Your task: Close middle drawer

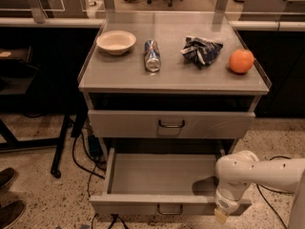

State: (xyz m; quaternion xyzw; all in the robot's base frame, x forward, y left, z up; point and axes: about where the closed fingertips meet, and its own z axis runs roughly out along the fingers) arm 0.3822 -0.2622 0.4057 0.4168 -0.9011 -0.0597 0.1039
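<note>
The middle drawer (157,205) is the wide grey one with a low front panel and a small dark loop handle (170,210). It stands pulled far out below the top drawer, and its inside is empty. My gripper (221,215) hangs from the white arm (248,173) at the right end of the drawer's front panel, right against it. Its tan tip points down toward the floor.
The taller top drawer (171,124) sits nearly shut. On the cabinet top are a bowl (116,42), a can (152,55), a crumpled chip bag (201,51) and an orange (241,61). Cables (88,166) lie on the floor at left, and shoes (8,194) at the far left.
</note>
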